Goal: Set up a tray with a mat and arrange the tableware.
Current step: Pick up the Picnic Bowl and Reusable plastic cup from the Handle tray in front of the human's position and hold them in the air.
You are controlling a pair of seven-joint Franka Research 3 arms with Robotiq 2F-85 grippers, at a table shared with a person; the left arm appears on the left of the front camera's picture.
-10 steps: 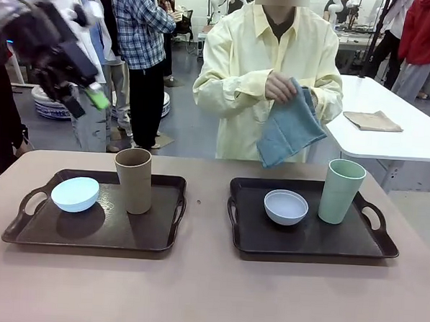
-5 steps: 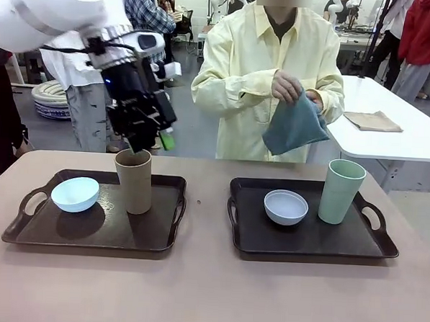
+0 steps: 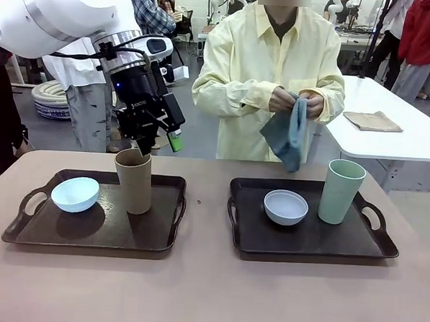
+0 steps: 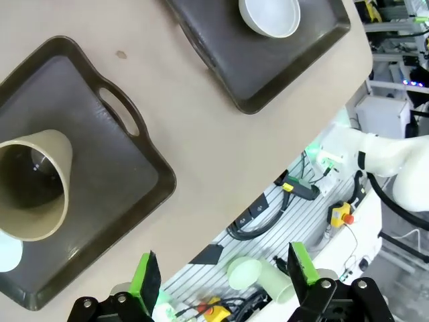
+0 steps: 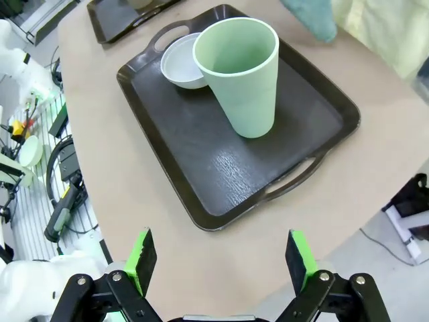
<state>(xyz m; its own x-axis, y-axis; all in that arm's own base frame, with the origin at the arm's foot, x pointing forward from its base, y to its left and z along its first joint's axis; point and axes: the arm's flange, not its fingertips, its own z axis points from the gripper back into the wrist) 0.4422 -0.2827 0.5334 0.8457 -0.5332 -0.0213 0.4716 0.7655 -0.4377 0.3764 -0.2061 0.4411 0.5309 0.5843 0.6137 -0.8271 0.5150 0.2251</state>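
Left tool (image 3: 158,142) released, fingers spread, high up, off to the side of tan cup (image 3: 133,180). Blue bowl (image 3: 75,194) left of the cup on left tray (image 3: 88,234). Right tool (image 5: 220,258) released, off to the side of right tray (image 5: 221,168) holding green cup (image 5: 241,74) and white bowl (image 5: 179,66). Person folds blue cloth (image 3: 288,132).

We find the front view bright and evenly lit from overhead, with no harsh glare. Shadows on the surface (image 3: 208,290) are soft and short: a dim patch lies under the light blue bowl (image 3: 75,194) and another beside the tan-brown cup (image 3: 133,180). The left gripper (image 3: 159,144) looks crisp, without motion blur, and the far room is readable. Both wrist views bow straight lines toward their borders. In the right wrist view the right tray (image 5: 221,168) shows a pale sheen near the pale green cup (image 5: 239,70).
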